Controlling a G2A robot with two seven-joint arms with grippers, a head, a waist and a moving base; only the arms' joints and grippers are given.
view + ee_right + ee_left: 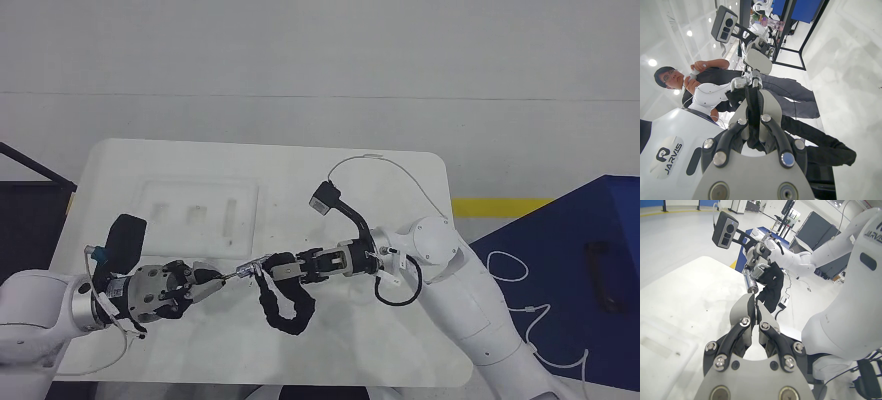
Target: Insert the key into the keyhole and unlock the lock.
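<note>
We had the left gripper pinched on the key, tip right at the end of the lock (which the right gripper clamped mid-air between the arms), both pretty much in line.

So the two grippers meet nose to nose over the near middle of the table: the left gripper comes in from the left, the right gripper from the right. The key sits pinched in the left one, tip touching the end of the lock, which the right one grips. The cable loops off the lock toward the near edge. The tray lies behind them, on the left half.
</note>
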